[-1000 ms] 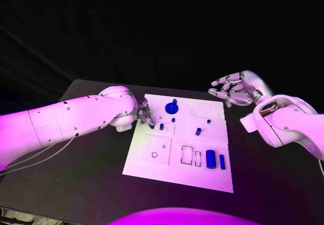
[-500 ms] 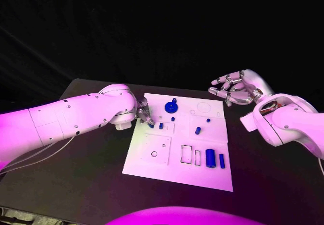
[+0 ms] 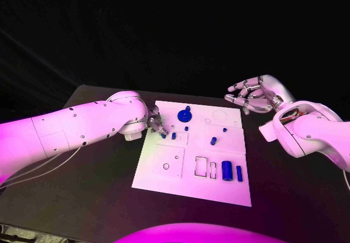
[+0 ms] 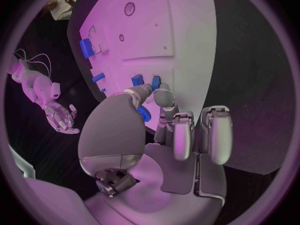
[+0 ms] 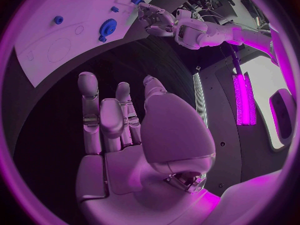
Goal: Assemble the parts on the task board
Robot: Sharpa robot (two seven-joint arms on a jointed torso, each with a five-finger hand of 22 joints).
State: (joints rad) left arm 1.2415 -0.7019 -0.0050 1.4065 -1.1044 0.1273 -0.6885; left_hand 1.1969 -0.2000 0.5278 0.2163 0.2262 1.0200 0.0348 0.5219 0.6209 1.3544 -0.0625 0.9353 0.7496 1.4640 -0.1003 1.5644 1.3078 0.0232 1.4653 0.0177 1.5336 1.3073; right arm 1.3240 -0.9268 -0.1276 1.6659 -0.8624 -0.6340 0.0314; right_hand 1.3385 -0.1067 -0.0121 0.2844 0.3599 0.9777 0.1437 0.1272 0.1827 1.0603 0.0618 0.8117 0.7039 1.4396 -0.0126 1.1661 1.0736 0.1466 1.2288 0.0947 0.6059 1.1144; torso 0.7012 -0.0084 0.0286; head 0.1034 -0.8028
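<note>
Board [image 3: 191,174] lies mid-frame on the desk [image 3: 87,202]. Left robot hand [image 3: 156,124], at the board's upper-left edge, pinches a small blue part [image 4: 145,113]. Right robot hand [image 3: 252,96] hovers released, fingers apart, upper right.

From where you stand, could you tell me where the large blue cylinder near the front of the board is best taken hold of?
Grip the large blue cylinder across its long curved sides, coming from above. It lies flat on the task board, and a thin blue bar lies close beside it, so fingers probably need care on that side.
</note>
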